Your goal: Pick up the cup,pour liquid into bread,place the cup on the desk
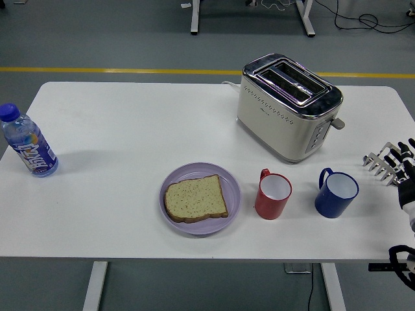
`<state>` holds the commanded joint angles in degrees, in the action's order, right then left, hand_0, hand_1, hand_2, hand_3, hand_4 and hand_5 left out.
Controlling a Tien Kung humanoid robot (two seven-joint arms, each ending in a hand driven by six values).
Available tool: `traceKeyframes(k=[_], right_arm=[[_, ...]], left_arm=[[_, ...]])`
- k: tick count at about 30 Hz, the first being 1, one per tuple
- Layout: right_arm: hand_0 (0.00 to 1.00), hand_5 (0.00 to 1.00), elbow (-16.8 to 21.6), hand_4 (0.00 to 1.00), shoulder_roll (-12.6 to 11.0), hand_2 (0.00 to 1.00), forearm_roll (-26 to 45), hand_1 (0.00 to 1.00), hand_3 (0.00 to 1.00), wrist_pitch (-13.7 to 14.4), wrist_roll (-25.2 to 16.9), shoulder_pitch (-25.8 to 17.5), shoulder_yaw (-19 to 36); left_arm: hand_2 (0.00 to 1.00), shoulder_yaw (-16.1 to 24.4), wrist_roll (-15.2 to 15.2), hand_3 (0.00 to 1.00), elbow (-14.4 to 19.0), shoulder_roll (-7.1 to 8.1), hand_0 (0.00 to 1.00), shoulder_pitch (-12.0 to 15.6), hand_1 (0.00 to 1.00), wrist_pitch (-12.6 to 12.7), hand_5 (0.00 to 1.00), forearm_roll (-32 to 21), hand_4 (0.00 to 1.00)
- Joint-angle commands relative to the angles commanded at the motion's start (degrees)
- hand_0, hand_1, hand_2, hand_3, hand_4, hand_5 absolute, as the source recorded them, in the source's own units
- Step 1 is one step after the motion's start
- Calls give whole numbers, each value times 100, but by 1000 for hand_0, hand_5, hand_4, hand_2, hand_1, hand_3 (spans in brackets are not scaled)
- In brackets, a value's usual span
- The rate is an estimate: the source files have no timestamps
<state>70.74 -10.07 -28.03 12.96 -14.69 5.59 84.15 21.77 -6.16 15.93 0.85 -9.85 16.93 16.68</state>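
Right hand (391, 163) sits at the right edge of the counter (130, 129), fingers (379, 162) spread wide and holding nothing. It's near the blue cup (337, 193), to that cup's right, not touching it. Part of the black right arm shows in the lower right corner. Left hand isn't visible.

Two cups stand upright side by side in the front right area. The red cup (273, 194) is just right of the plate, white inside, handle pointing up-left. The blue cup is right of the red one, a small gap between them, handle also pointing up-left. Can't tell whether either has liquid in it.

The purple plate (230, 194) lies front center, with one slice of bread (195, 198) lying flat on it, sitting slightly left of the plate's middle.

The cream and chrome toaster (288, 107) stands behind the cups toward the back right, angled, slots up, lever on its right end. A white cord runs off its back left corner.

A water bottle (26, 142) with blue cap and blue label stands at the far left edge of the counter, well apart from everything else.
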Motion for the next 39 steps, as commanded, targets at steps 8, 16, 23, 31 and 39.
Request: traceKeyframes(k=[8,16,23,31,39], right_arm=[[636,61,16,676,-18,609,-349,539,593,178,26,11,80],[688,58,48,718,-61,667,-940,607,639,475,-40,-39,67],[751,78,199,834,-125,750,-1732,697,727,881,-185,-110,5],[804,77,373,865,-171,798,-2678,743,792,1422,-88,-185,-130],[853,77,614,875,-199,859,-3031,791,856,1790,-220,-425,-449]], left_arm=[[698,-160,92,542,5,4,679,-19,683,5,998,-248,251],[698,-193,94,542,13,-4,679,-30,683,5,998,-301,251],[698,-310,160,542,21,4,679,-97,683,5,998,-484,251],[698,-391,199,542,27,13,679,-158,683,10,998,-621,251],[698,-442,225,542,33,18,679,-192,683,7,998,-693,251]])
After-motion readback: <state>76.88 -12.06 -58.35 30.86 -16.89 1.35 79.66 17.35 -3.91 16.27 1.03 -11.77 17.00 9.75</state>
